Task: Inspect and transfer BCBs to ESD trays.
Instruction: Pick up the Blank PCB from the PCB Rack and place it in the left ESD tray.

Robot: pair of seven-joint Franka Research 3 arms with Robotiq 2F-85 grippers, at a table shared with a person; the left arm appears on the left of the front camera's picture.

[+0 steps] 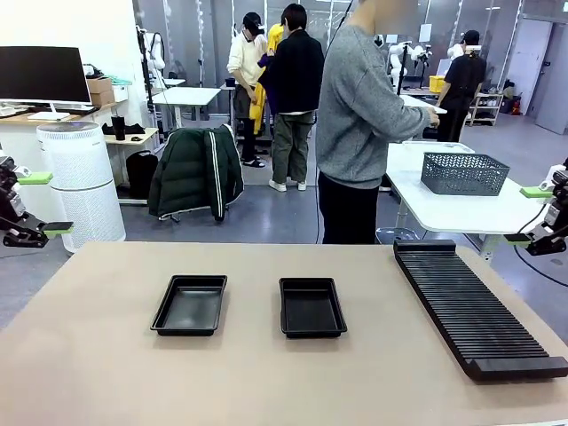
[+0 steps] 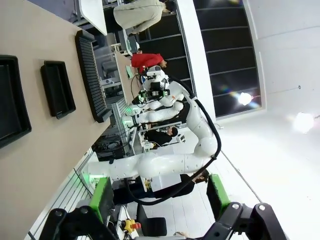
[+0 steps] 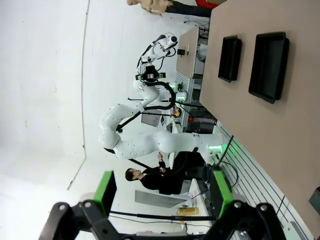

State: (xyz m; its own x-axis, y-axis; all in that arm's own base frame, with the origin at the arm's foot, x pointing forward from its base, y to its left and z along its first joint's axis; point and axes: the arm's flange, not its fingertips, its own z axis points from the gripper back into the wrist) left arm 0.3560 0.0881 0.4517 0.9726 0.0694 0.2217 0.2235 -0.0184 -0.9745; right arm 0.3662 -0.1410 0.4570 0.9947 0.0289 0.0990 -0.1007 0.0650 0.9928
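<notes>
The left fingers [image 1: 35, 177] stand apart, gripping nothing, off the counter's [image 1: 266, 382] left edge. The right fingers [image 1: 535, 191] are equally spread off its right edge. Mid-counter, two ESD trays [image 1: 191, 306] [image 1: 312, 308] lie side by side, apart, with a ribbed black rack [image 1: 475, 306] to their right.

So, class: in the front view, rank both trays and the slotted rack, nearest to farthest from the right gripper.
From the right gripper:
1. slotted rack, right side.
2. right-hand ESD tray, centre.
3. left-hand ESD tray, left of centre.
</notes>
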